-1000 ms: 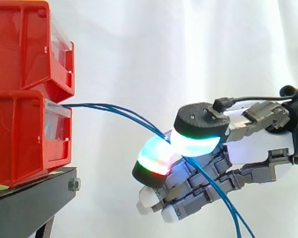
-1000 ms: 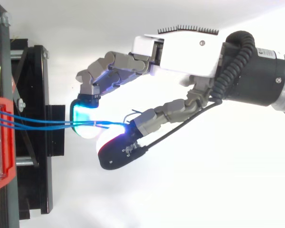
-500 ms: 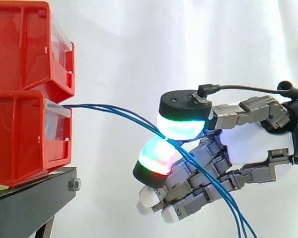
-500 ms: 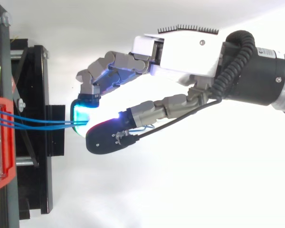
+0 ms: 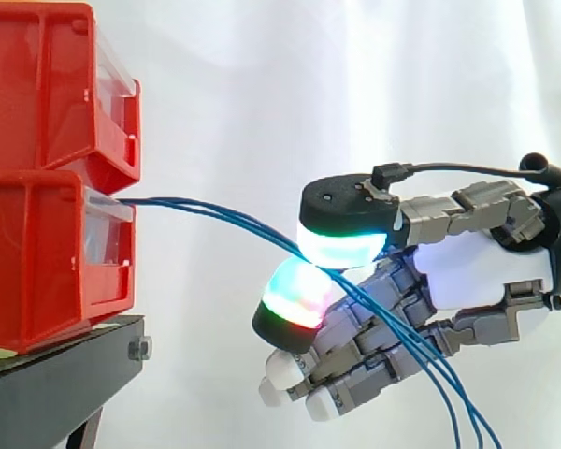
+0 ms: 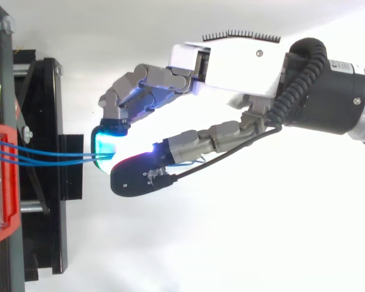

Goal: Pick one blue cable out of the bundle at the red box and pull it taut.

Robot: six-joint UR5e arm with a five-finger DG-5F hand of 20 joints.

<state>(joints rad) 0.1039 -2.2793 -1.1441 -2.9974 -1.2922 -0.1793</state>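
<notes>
Hand right of the stacked red bins, thumb closed down onto a glowing fingertip, blue cables pinched between them, running slack from the lower bin's front, trailing downward past the palm

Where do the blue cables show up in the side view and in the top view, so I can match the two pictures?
Side view: the blue cables leave the lower red bin at left, slope right and down between the robot hand's glowing pads, then drop to the bottom edge.
Top view: they run level from the red bin at the left edge rightward to the pads.
Shared landmark: the red bin where the cables start.
</notes>
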